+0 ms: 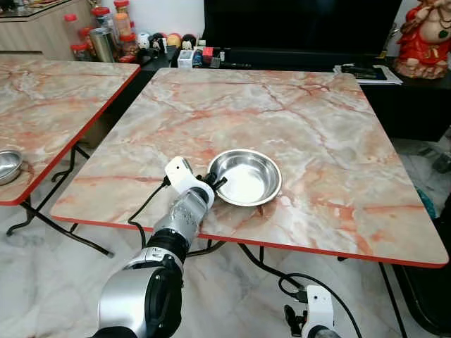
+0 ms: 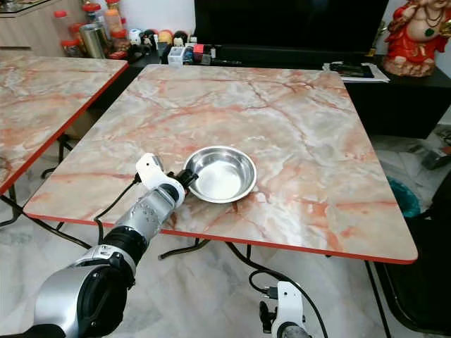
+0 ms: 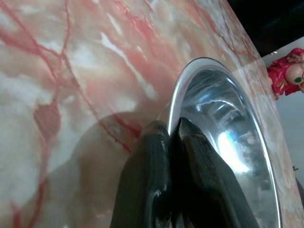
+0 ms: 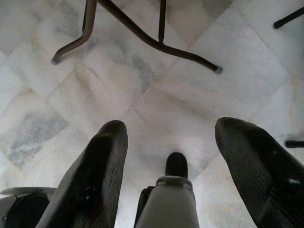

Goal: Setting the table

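One shallow round steel bowl [image 1: 245,177] set near marble table [image 1: 317,141] edge | we pinched its left rim, left gripper [image 1: 214,184] clenched | right gripper [image 4: 171,142] spread | places unset.

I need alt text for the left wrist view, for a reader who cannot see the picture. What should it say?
Two black fingers of the left gripper are closed on the near rim of a shiny steel bowl. The bowl rests on a pink marble-patterned table. A red figurine stands in the far background.
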`<state>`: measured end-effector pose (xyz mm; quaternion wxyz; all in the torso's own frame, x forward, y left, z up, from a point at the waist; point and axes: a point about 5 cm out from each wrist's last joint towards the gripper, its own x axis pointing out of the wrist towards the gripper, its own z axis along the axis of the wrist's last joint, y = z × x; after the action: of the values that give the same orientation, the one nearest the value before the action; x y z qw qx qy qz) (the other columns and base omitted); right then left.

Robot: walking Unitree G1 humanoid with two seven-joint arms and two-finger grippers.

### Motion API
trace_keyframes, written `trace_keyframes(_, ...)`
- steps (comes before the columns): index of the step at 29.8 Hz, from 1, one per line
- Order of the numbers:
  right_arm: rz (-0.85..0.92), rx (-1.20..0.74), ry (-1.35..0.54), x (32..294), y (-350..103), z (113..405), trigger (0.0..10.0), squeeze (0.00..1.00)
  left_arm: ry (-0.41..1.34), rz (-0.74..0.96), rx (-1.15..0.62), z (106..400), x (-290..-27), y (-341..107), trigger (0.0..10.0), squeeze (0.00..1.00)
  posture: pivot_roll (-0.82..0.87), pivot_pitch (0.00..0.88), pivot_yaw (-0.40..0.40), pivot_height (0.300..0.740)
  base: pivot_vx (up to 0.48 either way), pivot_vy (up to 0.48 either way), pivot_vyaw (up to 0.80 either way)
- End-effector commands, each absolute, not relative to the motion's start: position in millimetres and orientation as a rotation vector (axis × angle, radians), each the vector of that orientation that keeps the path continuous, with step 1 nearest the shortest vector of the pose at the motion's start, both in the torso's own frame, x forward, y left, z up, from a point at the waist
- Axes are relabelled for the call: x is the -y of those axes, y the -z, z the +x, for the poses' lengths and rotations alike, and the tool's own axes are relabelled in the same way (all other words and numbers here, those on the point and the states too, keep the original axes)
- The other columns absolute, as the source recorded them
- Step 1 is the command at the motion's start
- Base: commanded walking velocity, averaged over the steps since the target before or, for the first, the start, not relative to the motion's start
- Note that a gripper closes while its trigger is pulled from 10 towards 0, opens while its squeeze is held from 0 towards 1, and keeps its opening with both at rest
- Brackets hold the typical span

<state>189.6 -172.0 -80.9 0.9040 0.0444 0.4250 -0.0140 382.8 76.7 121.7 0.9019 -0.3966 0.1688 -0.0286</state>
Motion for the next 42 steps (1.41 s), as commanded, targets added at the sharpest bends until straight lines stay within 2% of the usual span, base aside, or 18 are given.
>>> trace_keyframes(1,0.106,-0.874,0.051,173.8,81.6,187.5,10.0,0.00,0.065,-0.839,-0.355,383.9,-70.5,-125.1,10.0,0.00,-0.08,0.000,0.046,0.728,0.000,0.000,0.00)
trace_keyframes(2,0.106,-0.874,0.051,173.9,81.5,187.6,10.0,0.00,0.068,-0.839,-0.356,383.9,-70.2,-125.0,10.0,0.06,-0.08,0.000,0.046,0.728,0.000,0.000,0.00)
trace_keyframes(3,0.106,-0.874,0.051,174.0,81.5,187.6,10.0,0.00,0.070,-0.840,-0.358,383.8,-70.0,-125.0,10.0,0.25,-0.08,0.000,0.045,0.728,0.000,0.000,0.00)
trace_keyframes(4,0.106,-0.874,0.051,174.1,81.5,187.7,10.0,0.00,0.075,-0.840,-0.360,383.8,-69.4,-125.0,10.0,0.38,-0.08,0.000,0.045,0.728,0.000,0.000,0.00)
trace_keyframes(5,0.106,-0.874,0.050,174.1,81.4,187.9,10.0,0.00,0.080,-0.835,-0.362,383.8,-68.9,-125.0,10.0,0.40,-0.08,0.000,0.045,0.728,0.000,0.000,0.00)
trace_keyframes(14,0.102,-0.872,0.045,174.5,80.5,189.7,10.0,0.00,0.111,-0.855,-0.407,380.5,-64.8,-119.5,10.0,0.35,-0.07,0.000,0.039,0.728,0.000,0.000,0.00)
trace_keyframes(20,0.099,-0.872,0.040,173.6,80.3,190.3,10.0,0.00,0.093,-0.854,-0.403,380.7,-68.7,-118.4,10.0,0.39,-0.07,0.000,0.035,0.728,0.000,0.000,0.00)
trace_keyframes(21,0.099,-0.872,0.040,173.5,80.3,190.4,10.0,0.00,0.090,-0.854,-0.401,381.2,-70.0,-118.8,10.0,1.00,-0.07,0.000,0.035,0.728,0.000,0.000,0.00)
trace_keyframes(42,0.097,-0.876,0.035,173.3,80.5,190.1,10.0,0.00,0.099,-0.857,-0.363,384.9,-74.6,-127.7,10.0,1.00,-0.06,0.000,0.029,0.728,0.000,0.000,0.00)
